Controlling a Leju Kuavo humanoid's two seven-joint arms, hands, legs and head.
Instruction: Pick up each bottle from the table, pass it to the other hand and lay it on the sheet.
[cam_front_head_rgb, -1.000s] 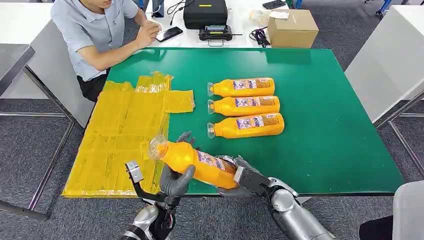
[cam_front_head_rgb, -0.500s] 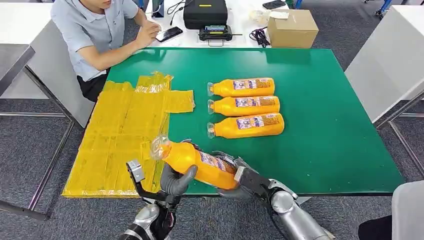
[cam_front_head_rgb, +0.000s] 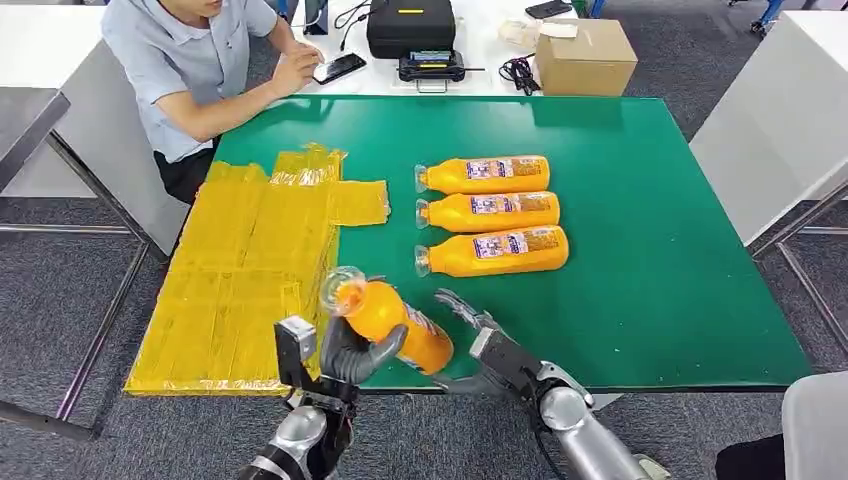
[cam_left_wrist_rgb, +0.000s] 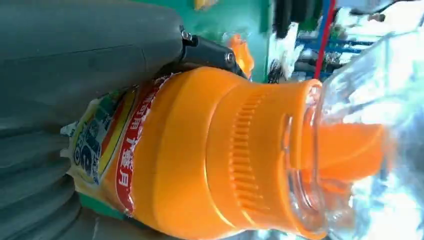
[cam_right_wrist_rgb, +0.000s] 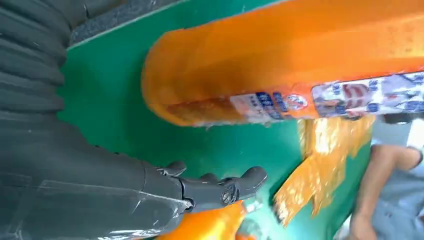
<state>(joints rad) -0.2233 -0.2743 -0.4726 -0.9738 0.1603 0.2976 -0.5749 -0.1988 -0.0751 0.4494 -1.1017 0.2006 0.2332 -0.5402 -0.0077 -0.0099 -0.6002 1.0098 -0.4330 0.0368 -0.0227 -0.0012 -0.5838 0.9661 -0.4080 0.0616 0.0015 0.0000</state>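
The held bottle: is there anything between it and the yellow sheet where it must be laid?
Nothing visible. The left hand grips the bottle at the near table edge, right beside the sheet. The stretch of sheet next to it is bare, and the three other bottles lie on the far side.

My right hand (cam_right_wrist_rgb: 165, 187) is open, its dark fingers (cam_right_wrist_rgb: 225, 187) spread above the green tabletop (cam_right_wrist_rgb: 115, 115) and holding nothing. Just beyond the fingers, apart from them, an orange bottle (cam_right_wrist_rgb: 280, 65) crosses the view. Farther away lie the yellow sheet (cam_right_wrist_rgb: 320, 165) and a person's arm (cam_right_wrist_rgb: 375, 185).
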